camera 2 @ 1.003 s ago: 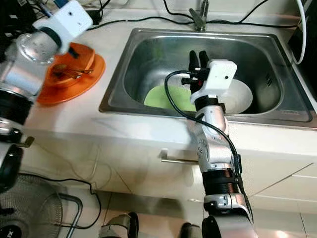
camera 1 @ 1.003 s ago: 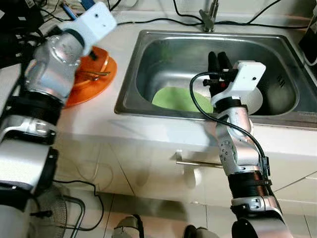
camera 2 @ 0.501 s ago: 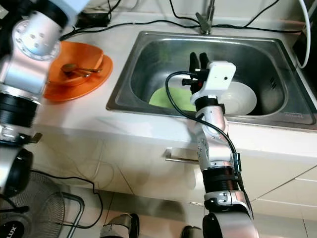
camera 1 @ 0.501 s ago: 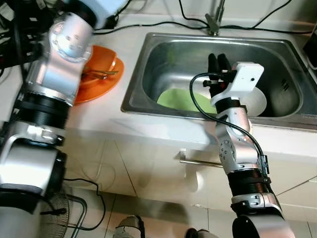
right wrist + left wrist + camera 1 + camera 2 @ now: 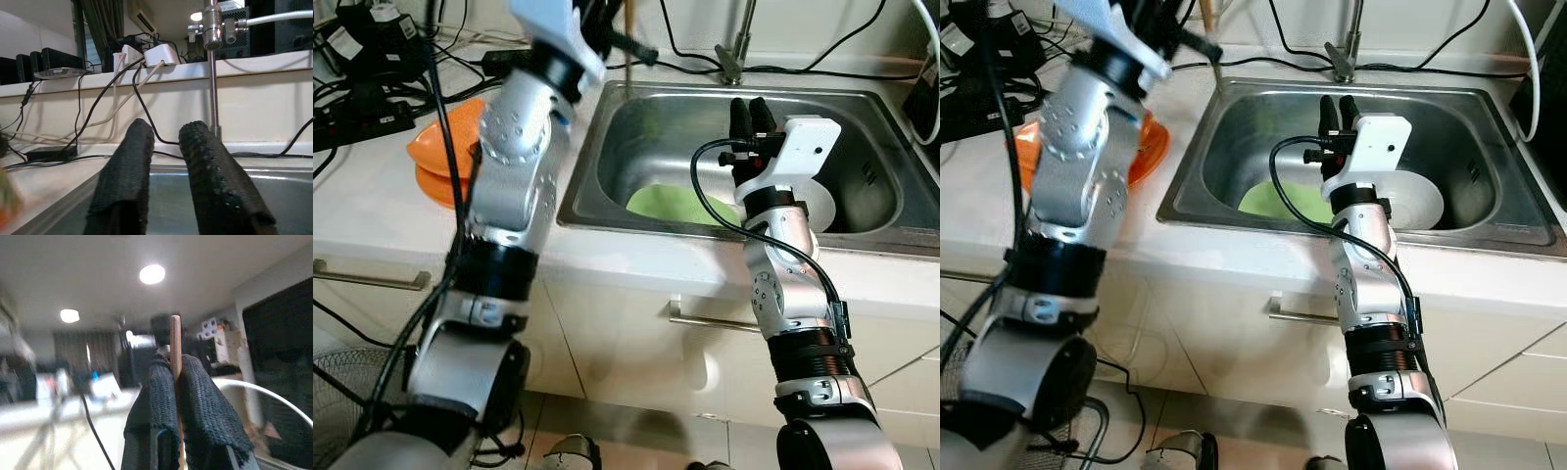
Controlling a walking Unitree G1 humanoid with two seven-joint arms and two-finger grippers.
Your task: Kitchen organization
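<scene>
Steel sink (image 5: pixel 862 127) below: right gripper (image 5: pixel 168 161) parted (empty); left gripper (image 5: pixel 178 396) clamps a wooden stick (image 5: pixel 175 340).

Sink (image 5: pixel 607 147) set into the counter (image 5: pixel 372 211), tap (image 5: pixel 732 61) behind its rear rim; inside lie a flat plate (image 5: pixel 675 203) to the left and a bowl (image 5: pixel 822 201) to the right, just beside each other. Stacked dishes (image 5: pixel 435 162) sit on the counter left of the sink, with cables and adapters (image 5: pixel 367 44) behind them. Right gripper (image 5: pixel 750 115) hangs over the sink's middle; left gripper (image 5: pixel 177 382), raised over the sink's rear left corner, pinches a thin stick (image 5: pixel 175 340); drawer handle (image 5: pixel 705 323) fronts the cabinet below.
</scene>
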